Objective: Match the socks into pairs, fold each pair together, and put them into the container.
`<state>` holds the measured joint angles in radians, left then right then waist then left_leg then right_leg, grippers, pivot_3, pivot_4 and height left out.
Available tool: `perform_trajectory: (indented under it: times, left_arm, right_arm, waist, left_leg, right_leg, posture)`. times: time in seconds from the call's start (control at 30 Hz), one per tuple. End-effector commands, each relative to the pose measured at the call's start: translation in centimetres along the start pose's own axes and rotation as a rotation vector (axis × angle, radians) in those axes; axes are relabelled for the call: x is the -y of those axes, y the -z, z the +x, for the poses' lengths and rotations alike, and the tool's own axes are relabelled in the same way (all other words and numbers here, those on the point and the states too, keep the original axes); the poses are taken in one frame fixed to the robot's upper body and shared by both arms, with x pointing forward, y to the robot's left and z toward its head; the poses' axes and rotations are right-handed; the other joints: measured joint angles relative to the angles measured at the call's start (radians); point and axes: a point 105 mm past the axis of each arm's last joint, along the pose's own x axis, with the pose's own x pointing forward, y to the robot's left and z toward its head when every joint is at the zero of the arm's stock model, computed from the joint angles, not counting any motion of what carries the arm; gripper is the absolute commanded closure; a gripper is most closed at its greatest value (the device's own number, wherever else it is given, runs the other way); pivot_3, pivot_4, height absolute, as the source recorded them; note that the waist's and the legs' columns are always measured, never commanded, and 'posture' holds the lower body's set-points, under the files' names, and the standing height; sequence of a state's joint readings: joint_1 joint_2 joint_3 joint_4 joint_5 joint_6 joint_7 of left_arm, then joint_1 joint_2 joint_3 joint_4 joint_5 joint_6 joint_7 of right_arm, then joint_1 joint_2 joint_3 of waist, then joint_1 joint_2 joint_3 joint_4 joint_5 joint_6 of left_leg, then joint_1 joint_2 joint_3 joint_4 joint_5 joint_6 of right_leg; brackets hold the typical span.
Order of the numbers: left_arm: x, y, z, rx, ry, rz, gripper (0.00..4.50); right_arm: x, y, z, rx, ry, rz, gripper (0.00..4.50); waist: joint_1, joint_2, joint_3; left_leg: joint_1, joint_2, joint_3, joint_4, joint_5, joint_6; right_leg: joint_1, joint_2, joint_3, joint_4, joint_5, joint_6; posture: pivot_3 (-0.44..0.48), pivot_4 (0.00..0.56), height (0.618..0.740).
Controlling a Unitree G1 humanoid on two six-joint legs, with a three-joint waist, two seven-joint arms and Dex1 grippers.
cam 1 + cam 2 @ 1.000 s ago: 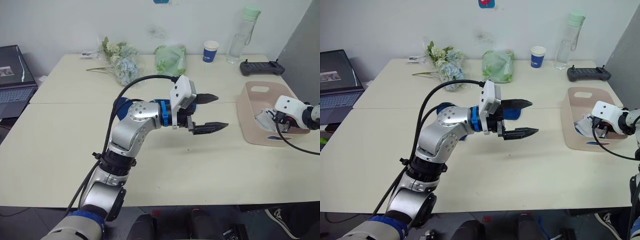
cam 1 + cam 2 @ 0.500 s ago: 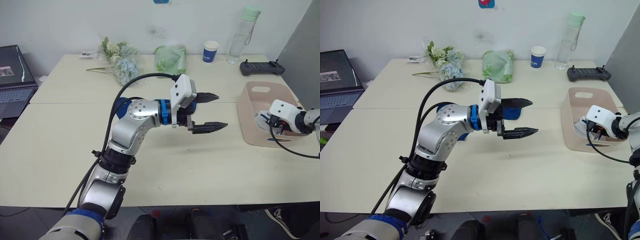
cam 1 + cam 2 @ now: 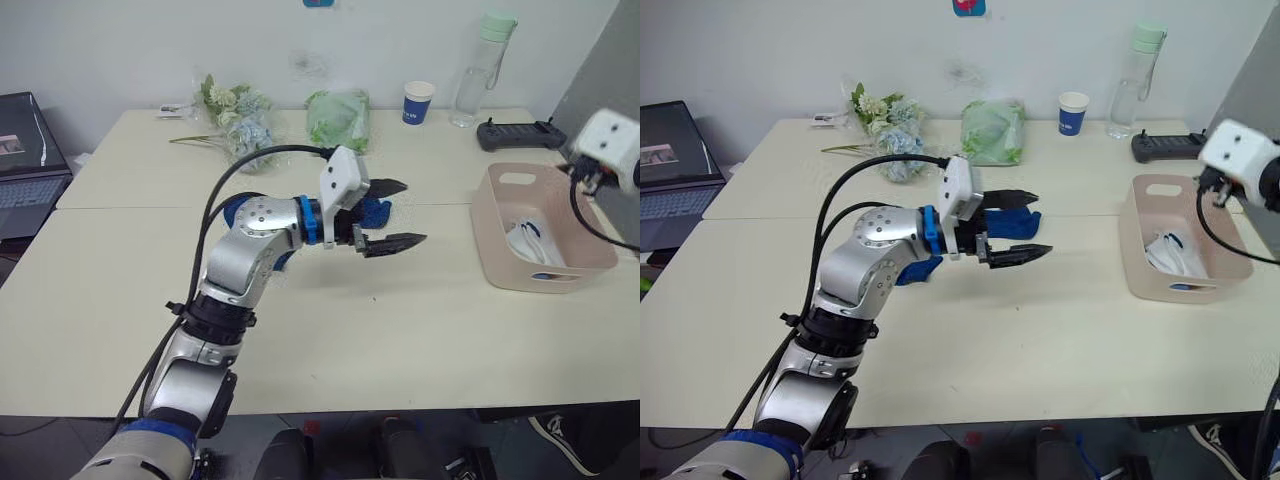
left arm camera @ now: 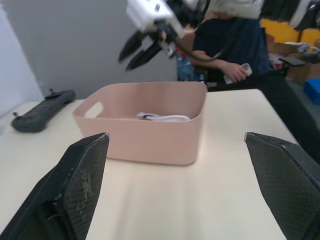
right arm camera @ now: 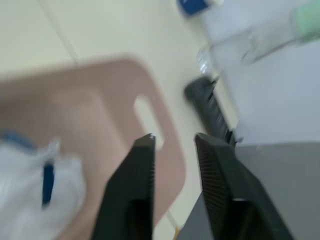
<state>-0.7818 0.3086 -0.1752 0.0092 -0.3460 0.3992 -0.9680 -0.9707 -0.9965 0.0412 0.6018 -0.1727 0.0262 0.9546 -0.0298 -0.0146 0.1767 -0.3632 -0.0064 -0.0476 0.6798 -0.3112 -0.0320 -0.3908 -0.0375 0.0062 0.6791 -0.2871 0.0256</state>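
Progress: one white sock pair (image 3: 531, 243) with navy trim lies in the container (image 3: 500, 235); judged partly done, with more socks left to pair and fold.
Container: pale pink tub at the table's (image 3: 400, 330) right side, holding that white bundle and nothing else that can be made out.
Left end effector (image 3: 390, 214): fingers spread apart, empty, hovering mid-table over a blue sock (image 3: 372, 212).
Right end effector (image 4: 142, 49): raised above the tub, fingers slightly parted, holding nothing.

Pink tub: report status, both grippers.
Left gripper open, empty, over table. Right gripper open, empty, raised above pale pink plastic tub. White sock with navy trim inside tub. Dark blue sock behind left arm.
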Motion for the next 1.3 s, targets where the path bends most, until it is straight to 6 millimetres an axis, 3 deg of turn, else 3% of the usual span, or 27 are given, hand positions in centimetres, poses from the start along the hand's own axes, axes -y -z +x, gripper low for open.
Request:
perform_trajectory:
  times: [0.03, 0.1, 0.2, 0.27, 0.4, 0.47, 0.6, 0.7, 0.77, 0.97, 1.1, 1.3]
  left_arm:
    - [-2.0, 0.2, -2.3, 0.007, -0.166, 0.029, 0.00]
    - [-2.7, 1.1, -3.8, -0.012, -0.263, 0.018, 0.00]
    - [-3.2, 2.6, -5.8, -0.044, -0.384, 0.006, 0.00]
    - [-3.2, 3.3, -6.7, -0.059, -0.430, -0.008, 0.00]
    - [-1.8, 6.7, -9.6, -0.123, -0.564, -0.058, 0.00]
    - [-1.0, 7.9, -11.2, -0.117, -0.654, -0.098, 0.00]
    - [1.3, 9.7, -14.0, -0.102, -0.781, -0.168, 0.00]
    - [3.7, 11.7, -16.4, -0.155, -0.843, -0.177, 0.00]
    - [4.6, 12.7, -17.6, -0.214, -0.867, -0.200, 0.00]
    - [5.7, 13.9, -21.3, -0.235, -1.018, -0.334, 0.00]
    - [5.8, 14.1, -21.7, -0.259, -1.018, -0.314, 0.00]
    - [5.7, 14.1, -21.1, -0.260, -0.998, -0.298, 0.00]
  right_arm:
    - [-1.1, -5.0, 0.0, 0.247, 0.057, 0.232, 1.78]
    - [-3.7, -7.0, 0.2, 0.338, 0.045, 0.365, 1.06]
    - [-7.4, -8.2, 0.3, 0.376, 0.042, 0.489, 0.03]
    - [-8.9, -8.4, 0.3, 0.381, 0.053, 0.552, 0.03]
    - [-15.5, -8.5, 0.3, 0.368, -0.027, 0.642, 0.03]
    - [-18.6, -7.5, 0.0, 0.337, -0.029, 0.695, 0.03]
    - [-22.8, -5.0, -1.0, 0.238, 0.028, 0.665, 0.03]
    - [-23.1, -3.0, -1.5, 0.160, 0.180, 0.696, 0.03]
    - [-22.8, -3.0, -1.8, 0.183, 0.235, 0.669, 0.03]
    - [-24.6, -2.8, -3.3, 0.165, 0.118, 0.746, 0.03]
    - [-26.0, -2.6, -3.9, 0.152, 0.061, 0.755, 0.03]
    - [-25.6, -3.0, -3.4, 0.169, 0.058, 0.761, 0.03]
  waist:
    - [-0.001, 0.000, 0.000]
    - [0.000, 0.000, 0.000]
    - [0.007, 0.000, 0.000]
    - [0.016, 0.000, 0.000]
    - [0.029, -0.002, -0.002]
    - [0.029, -0.002, -0.002]
    - [0.028, -0.002, -0.002]
    - [0.019, 0.000, -0.003]
    - [0.013, 0.000, -0.004]
    - [0.014, -0.001, -0.005]
    - [0.013, -0.002, -0.005]
    - [0.013, -0.002, -0.005]
  left_leg:
    - [0.000, 0.000, -0.001, 0.000, 0.000, 0.000]
    - [0.000, 0.001, -0.001, 0.000, 0.000, 0.000]
    - [-0.003, 0.001, -0.004, 0.000, 0.000, 0.000]
    - [-0.004, 0.000, -0.004, 0.001, 0.000, 0.000]
    - [-0.006, -0.001, -0.003, 0.000, 0.000, 0.000]
    - [-0.006, -0.001, -0.003, -0.001, 0.000, 0.000]
    - [-0.006, -0.001, -0.002, 0.000, -0.002, 0.003]
    - [0.000, 0.000, -0.001, -0.001, -0.003, 0.004]
    - [0.001, 0.000, -0.001, -0.001, -0.003, 0.004]
    - [0.000, 0.000, -0.003, -0.001, -0.003, 0.005]
    - [0.001, 0.000, -0.003, -0.001, -0.003, 0.005]
    - [0.002, 0.000, -0.003, -0.001, -0.003, 0.005]
  right_leg:
    - [0.001, 0.000, 0.000, 0.000, 0.000, 0.000]
    - [0.000, 0.000, -0.001, 0.000, 0.000, 0.000]
    - [-0.003, -0.001, -0.002, 0.001, 0.000, 0.000]
    - [-0.004, -0.001, -0.002, 0.001, 0.000, 0.000]
    - [-0.005, -0.002, -0.002, 0.000, 0.000, 0.000]
    - [-0.006, -0.002, -0.001, -0.001, 0.000, 0.000]
    - [-0.006, -0.002, 0.000, 0.001, 0.000, 0.000]
    - [-0.003, -0.001, 0.002, 0.001, 0.000, 0.000]
    - [-0.003, 0.000, 0.002, 0.002, 0.001, 0.000]
    - [-0.001, 0.000, -0.001, 0.000, 0.000, 0.000]
    - [0.001, 0.000, -0.001, 0.000, 0.000, 0.000]
    - [0.001, 0.000, -0.002, 0.000, 0.000, 0.000]
  posture:
    - [0.000, 0.150, 0.740]
    - [0.000, 0.150, 0.740]
    - [0.000, 0.150, 0.740]
    - [0.000, 0.150, 0.740]
    - [0.000, 0.150, 0.740]
    - [0.000, 0.150, 0.740]
    - [0.000, 0.150, 0.740]
    - [0.000, 0.150, 0.740]
    - [0.000, 0.150, 0.740]
    - [0.000, 0.150, 0.740]
    - [0.000, 0.150, 0.740]
    - [0.000, 0.150, 0.740]
